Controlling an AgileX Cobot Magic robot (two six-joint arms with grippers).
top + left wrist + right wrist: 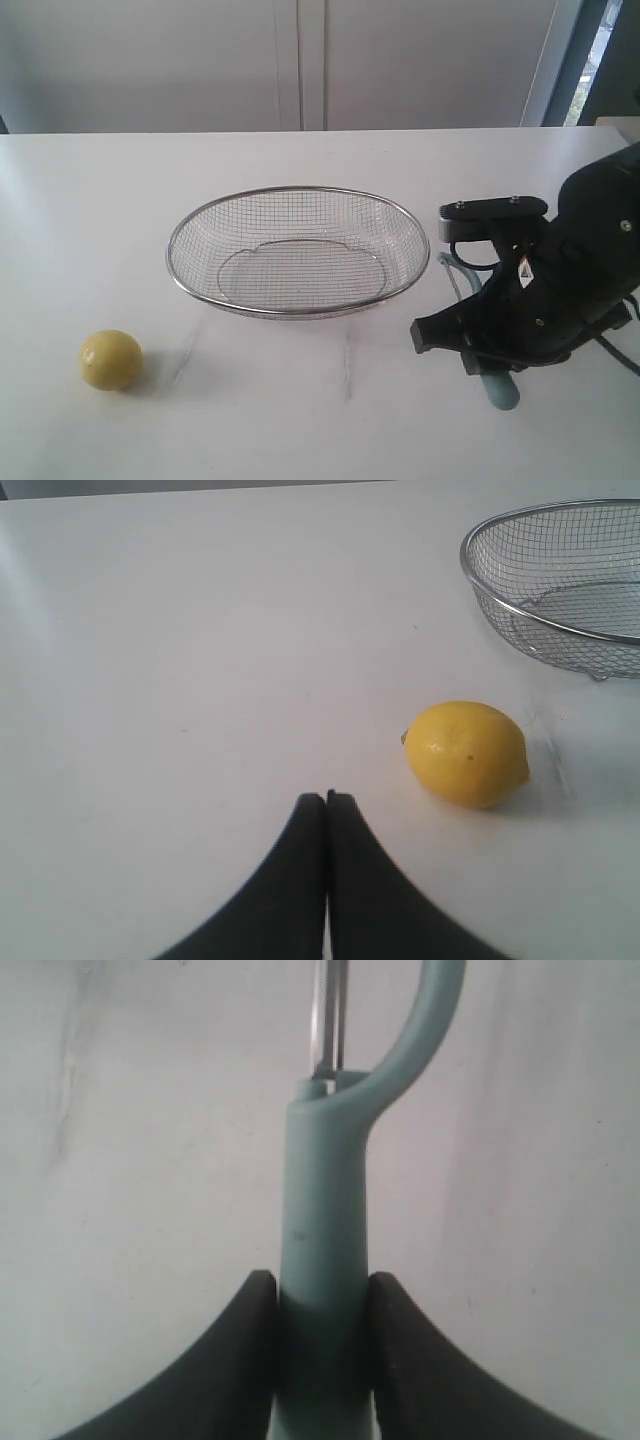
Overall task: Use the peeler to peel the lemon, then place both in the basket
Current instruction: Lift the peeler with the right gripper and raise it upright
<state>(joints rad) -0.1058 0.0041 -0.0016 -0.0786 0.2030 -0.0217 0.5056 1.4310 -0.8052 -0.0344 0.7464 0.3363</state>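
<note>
Clamped between the fingers of the right hand (322, 1295): the pale teal handle of the peeler (322, 1190), with metal blade and curved head reaching out beyond the fingertips. Low over the white tabletop (300, 430) on the right, head end toward the far side, just beside the right rim of the wire-mesh basket (298, 189). Pressed shut on nothing: the left hand (326, 798), near the lemon (467, 752) but apart from it. Lemon alone on the near left of the tabletop, well apart from the basket at the middle.
</note>
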